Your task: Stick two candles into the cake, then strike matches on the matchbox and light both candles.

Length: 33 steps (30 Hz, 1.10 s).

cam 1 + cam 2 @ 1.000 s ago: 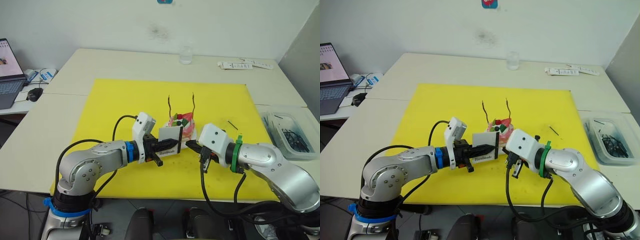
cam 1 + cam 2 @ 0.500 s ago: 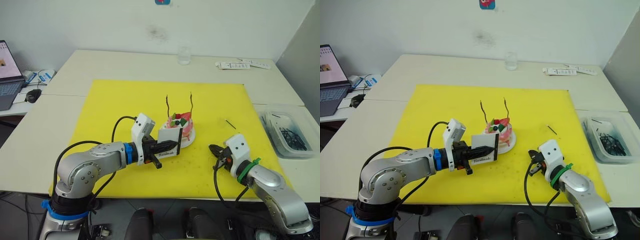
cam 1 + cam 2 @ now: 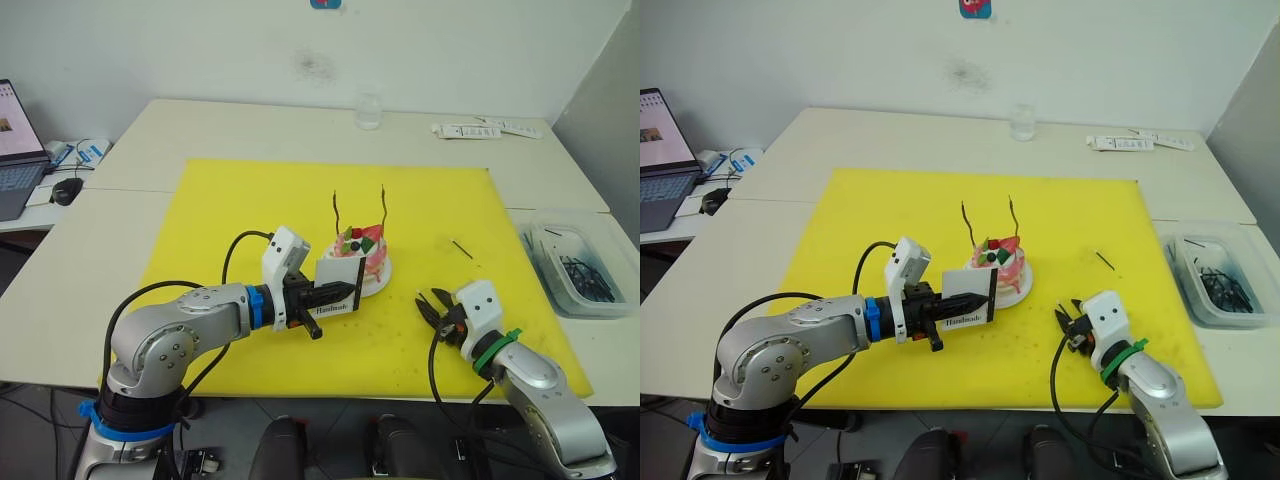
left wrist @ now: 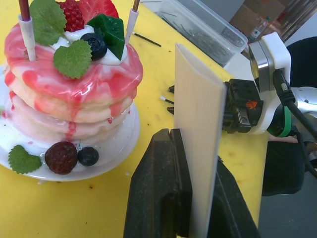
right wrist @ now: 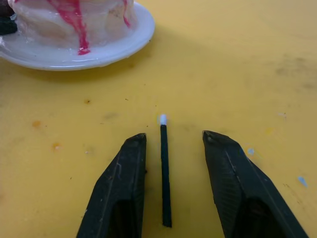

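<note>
The pink-and-white cake (image 3: 366,256) sits on its white plate (image 5: 106,48) mid-mat, with two thin wavy candles (image 3: 338,211) (image 3: 384,206) standing upright in it. My left gripper (image 3: 336,291) is shut on the white matchbox (image 4: 197,148), holding it on edge just in front of the cake. My right gripper (image 5: 173,136) rests low on the yellow mat (image 3: 250,210), right of the cake and open. A dark match (image 5: 164,173) with a pale tip lies on the mat between its fingers, touching neither.
Another match (image 3: 461,249) lies on the mat right of the cake. A clear bin (image 3: 578,270) of dark sticks stands at the right edge. A glass (image 3: 369,110) and white strips (image 3: 485,129) are at the back, a laptop (image 3: 15,150) and mouse (image 3: 67,188) far left.
My right gripper has pulled away from the matchbox, rightward and down to the mat, and now straddles a match. The left gripper still holds the matchbox in place.
</note>
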### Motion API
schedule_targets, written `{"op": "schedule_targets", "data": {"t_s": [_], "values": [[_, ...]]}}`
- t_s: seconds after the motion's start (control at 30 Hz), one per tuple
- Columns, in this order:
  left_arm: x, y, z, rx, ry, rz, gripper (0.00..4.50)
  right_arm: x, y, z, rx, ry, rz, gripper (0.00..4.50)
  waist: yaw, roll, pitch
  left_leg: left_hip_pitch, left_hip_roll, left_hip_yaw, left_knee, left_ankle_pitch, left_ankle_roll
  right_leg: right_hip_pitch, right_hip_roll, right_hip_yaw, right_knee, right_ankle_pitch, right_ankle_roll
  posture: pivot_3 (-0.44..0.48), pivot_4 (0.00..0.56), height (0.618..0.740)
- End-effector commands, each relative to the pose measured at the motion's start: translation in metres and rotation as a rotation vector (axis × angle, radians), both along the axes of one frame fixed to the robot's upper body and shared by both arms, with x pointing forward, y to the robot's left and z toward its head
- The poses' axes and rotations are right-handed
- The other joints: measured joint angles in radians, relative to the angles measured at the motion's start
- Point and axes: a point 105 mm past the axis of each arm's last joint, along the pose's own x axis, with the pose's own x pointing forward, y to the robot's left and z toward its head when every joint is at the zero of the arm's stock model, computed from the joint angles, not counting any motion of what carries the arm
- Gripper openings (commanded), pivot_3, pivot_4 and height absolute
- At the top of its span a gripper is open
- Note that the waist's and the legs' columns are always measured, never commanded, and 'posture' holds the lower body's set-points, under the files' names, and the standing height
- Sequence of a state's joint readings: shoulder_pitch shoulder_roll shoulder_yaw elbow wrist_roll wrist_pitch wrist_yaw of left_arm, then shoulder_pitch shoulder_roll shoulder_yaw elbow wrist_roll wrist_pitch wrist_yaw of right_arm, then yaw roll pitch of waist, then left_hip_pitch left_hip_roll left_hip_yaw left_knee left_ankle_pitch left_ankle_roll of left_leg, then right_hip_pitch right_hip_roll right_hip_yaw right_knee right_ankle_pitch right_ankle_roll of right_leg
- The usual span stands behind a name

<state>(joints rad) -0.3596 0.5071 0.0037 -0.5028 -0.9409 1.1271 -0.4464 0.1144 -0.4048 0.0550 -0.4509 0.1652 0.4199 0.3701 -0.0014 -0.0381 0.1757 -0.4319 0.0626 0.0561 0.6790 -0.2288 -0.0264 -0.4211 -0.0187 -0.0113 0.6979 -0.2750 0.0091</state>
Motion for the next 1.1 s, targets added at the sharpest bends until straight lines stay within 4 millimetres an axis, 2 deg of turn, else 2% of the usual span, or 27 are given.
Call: {"op": "schedule_targets", "data": {"t_s": [0.03,0.53,0.63,0.77,0.97,1.1], "values": [[-0.003,-0.004,0.008,-0.011,-0.039,-0.023,0.00,0.001,-0.003,-0.003,0.003,-0.025,-0.014,1.93,0.000,0.000,0.000,0.000,0.000,0.000,0.000,0.000,0.000,0.000,0.000,0.000,0.000,0.000,0.000,0.000,0.150,0.684],[-0.003,-0.005,0.007,-0.008,-0.037,-0.034,0.00,-0.004,0.000,-0.017,0.032,0.021,-0.018,1.93,0.000,0.000,-0.001,0.000,0.000,0.000,0.000,0.000,0.000,0.000,0.000,0.000,0.000,0.000,0.000,0.000,0.150,0.684],[-0.004,-0.004,0.007,-0.008,-0.037,-0.035,0.00,-0.006,0.003,-0.015,0.047,0.021,-0.012,1.32,0.000,-0.001,-0.001,0.000,0.000,0.000,0.000,0.000,0.000,0.001,0.000,0.000,0.000,0.000,0.000,0.000,0.150,0.684],[-0.004,-0.005,0.007,-0.008,-0.037,-0.037,0.00,-0.008,0.004,-0.016,0.050,0.028,-0.004,0.02,0.000,-0.001,-0.001,0.000,0.000,0.000,0.000,0.000,0.000,0.001,0.000,0.000,0.000,0.000,0.000,0.000,0.150,0.684],[-0.003,-0.006,0.008,-0.009,-0.036,-0.036,0.00,-0.007,0.007,-0.010,0.063,0.010,0.013,0.02,0.000,-0.001,-0.001,0.000,0.000,0.000,0.000,0.000,0.000,0.001,0.000,0.000,0.000,0.000,0.000,0.000,0.150,0.684],[-0.003,-0.006,0.008,-0.010,-0.034,-0.035,0.00,-0.006,0.009,0.003,0.059,-0.023,0.039,0.02,0.000,-0.001,-0.001,0.000,0.000,0.000,0.000,0.000,0.000,0.001,0.000,0.000,0.000,0.000,0.000,0.000,0.150,0.684]]}}
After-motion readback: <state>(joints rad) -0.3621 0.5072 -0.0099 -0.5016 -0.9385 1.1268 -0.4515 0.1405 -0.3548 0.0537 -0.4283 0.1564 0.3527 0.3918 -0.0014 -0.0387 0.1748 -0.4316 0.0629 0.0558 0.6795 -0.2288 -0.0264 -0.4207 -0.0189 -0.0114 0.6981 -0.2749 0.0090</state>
